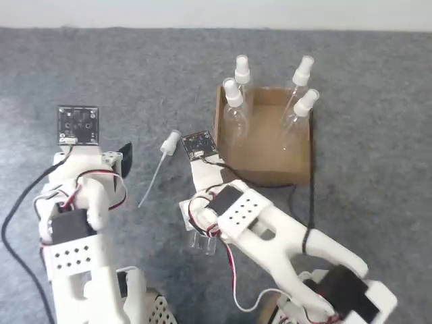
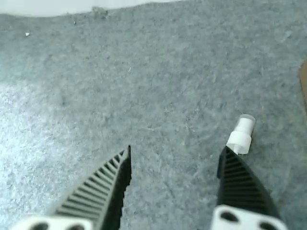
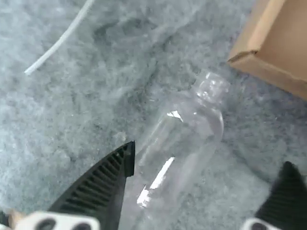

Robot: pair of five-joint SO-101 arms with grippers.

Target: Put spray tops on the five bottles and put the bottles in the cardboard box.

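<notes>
The left gripper (image 2: 176, 154) was partly open and held nothing. The white spray top (image 2: 240, 135) lay on the grey carpet (image 2: 144, 72), well below and beyond the gripper's fingers. The right gripper (image 3: 208, 160) was spread wide. The clear bottle (image 3: 184, 134), without a top, lay on its side between the fingers, its neck toward the cardboard box (image 3: 276, 48); whether a finger touched it, I could not tell. Both arms were stretched forward and pointed down. Four capped bottles (image 1: 234, 111) stood in the box.
</notes>
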